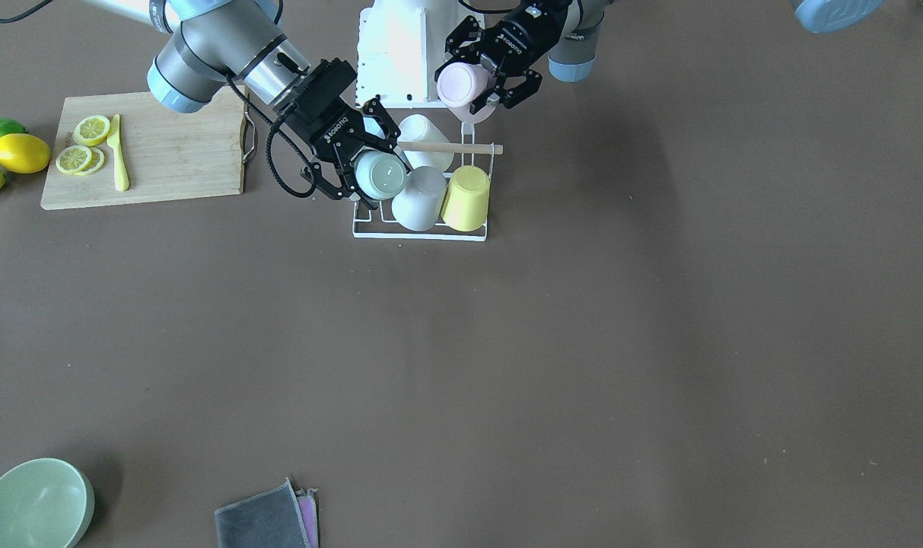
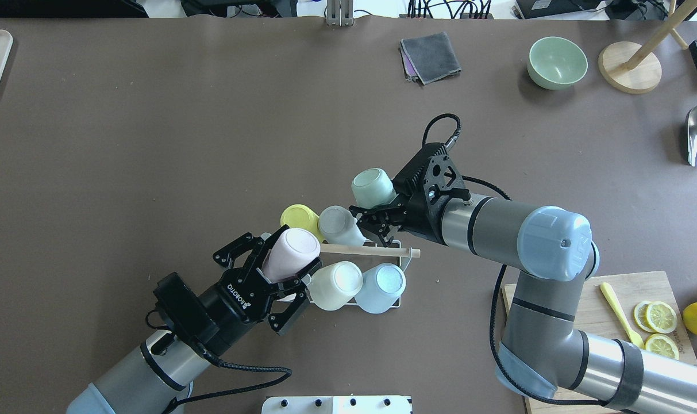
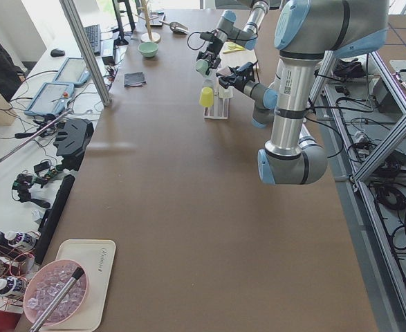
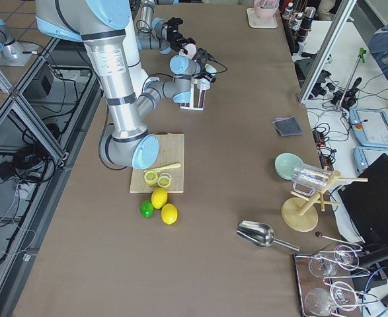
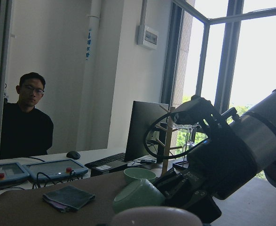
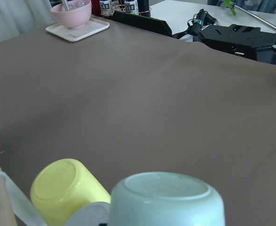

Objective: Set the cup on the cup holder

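The white wire cup holder point(image 1: 419, 232) with its wooden rod point(image 2: 365, 250) stands mid-table near the robot. It carries a yellow cup point(image 2: 299, 218), a grey cup point(image 2: 339, 225), a white cup point(image 2: 337, 284) and a light blue cup point(image 2: 382, 280), all upside down. My left gripper point(image 2: 288, 259) is shut on a pink cup point(image 2: 293, 250), held tilted above the holder's near left corner. My right gripper point(image 2: 377, 215) is shut on a mint-green cup point(image 2: 373, 188), held just above the holder's far right corner, next to the grey cup. The mint-green cup also fills the bottom of the right wrist view point(image 6: 168, 197).
A wooden cutting board point(image 1: 172, 152) with lemon slices and a yellow knife lies on the robot's right, with lemons and a lime point(image 1: 20, 152) beside it. A green bowl point(image 1: 31, 506) and folded cloths point(image 1: 267, 521) lie at the far edge. A white box point(image 1: 400, 53) stands by the robot's base.
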{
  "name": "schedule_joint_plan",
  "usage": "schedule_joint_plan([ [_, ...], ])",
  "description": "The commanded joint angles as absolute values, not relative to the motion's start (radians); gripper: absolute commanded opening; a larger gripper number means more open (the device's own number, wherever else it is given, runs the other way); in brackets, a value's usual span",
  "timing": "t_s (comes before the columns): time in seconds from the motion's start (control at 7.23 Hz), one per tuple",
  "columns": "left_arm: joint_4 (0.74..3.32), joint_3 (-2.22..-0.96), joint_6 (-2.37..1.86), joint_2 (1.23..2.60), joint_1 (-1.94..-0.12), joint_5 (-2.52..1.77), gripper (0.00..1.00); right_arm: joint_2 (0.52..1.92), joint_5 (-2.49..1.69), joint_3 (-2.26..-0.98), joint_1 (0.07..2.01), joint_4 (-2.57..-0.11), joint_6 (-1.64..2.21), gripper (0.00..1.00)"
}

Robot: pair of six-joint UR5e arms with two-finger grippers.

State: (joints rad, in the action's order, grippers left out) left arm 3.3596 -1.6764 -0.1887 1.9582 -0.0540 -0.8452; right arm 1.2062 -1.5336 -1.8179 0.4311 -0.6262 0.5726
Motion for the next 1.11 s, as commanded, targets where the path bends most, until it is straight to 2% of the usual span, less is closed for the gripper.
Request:
schedule_joint_plan([
  [0.0, 3.379, -1.64, -0.189, 1.967, -0.052, -0.845, 0.0, 1.207, -1.534, -1.821, 0.428, -0.626, 0.577, 0.0],
  [0.41, 3.381, -1.623, -0.189, 1.968, -0.052, -0.845, 0.0, 1.223, -1.534, -1.827, 0.426, -0.624, 0.577, 0.0],
  [0.55, 3.379, -1.623, -0.189, 1.968, -0.054, -0.845, 0.0, 1.223, -1.534, -1.827, 0.425, -0.624, 0.58, 0.04],
  [0.69, 3.381, -1.623, -0.189, 1.968, -0.054, -0.845, 0.0, 1.224, -1.535, -1.828, 0.422, -0.624, 0.584, 0.17],
  [0.83, 3.379, -1.623, -0.189, 1.968, -0.054, -0.845, 0.0, 1.224, -1.532, -1.83, 0.419, -0.621, 0.612, 0.99],
  [0.97, 3.378, -1.626, -0.189, 1.97, -0.054, -0.845, 0.0, 1.224, -1.534, -1.83, 0.419, -0.621, 0.62, 1.0],
])
